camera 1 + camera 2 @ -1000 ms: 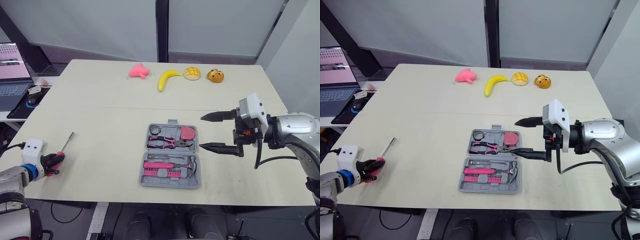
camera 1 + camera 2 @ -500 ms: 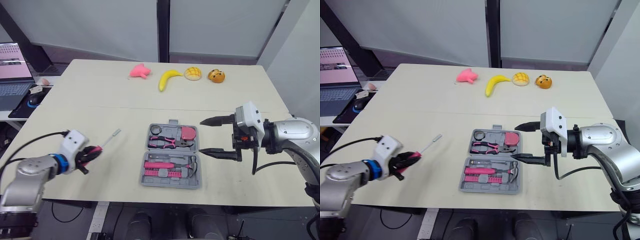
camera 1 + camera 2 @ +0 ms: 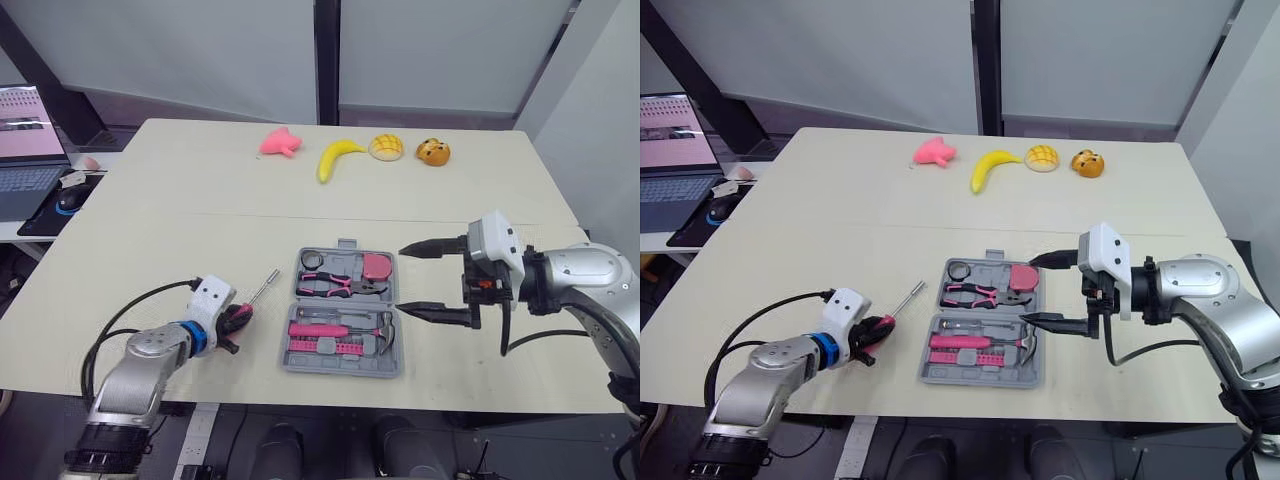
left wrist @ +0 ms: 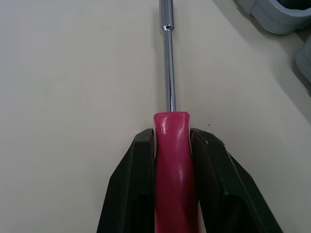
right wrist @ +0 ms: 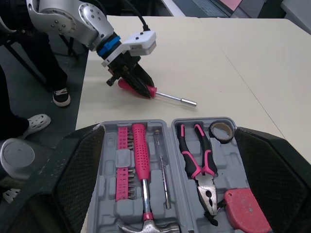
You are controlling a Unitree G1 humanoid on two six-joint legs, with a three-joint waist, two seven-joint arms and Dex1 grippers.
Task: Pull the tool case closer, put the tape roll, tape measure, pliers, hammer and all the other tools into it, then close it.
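The grey tool case (image 3: 345,312) lies open at the table's middle front, holding the tape roll (image 3: 310,260), red tape measure (image 3: 376,266), pink pliers (image 3: 340,286), pink-handled hammer (image 3: 335,330) and a strip of bits (image 5: 122,167). My left gripper (image 3: 234,318) is shut on the pink handle of a screwdriver (image 3: 256,294), just left of the case; its steel shaft (image 4: 167,63) points at the case's corner. My right gripper (image 3: 408,278) is open, its fingers spread at the case's right edge.
A pink toy (image 3: 278,142), a banana (image 3: 334,157) and two buns (image 3: 384,147) (image 3: 432,152) lie along the table's far side. A laptop (image 3: 28,140) and a mouse (image 3: 66,200) sit on a desk to the left.
My left gripper has carried the screwdriver rightward, from the front left of the table to just beside the case. The right gripper has edged slightly closer to the case.
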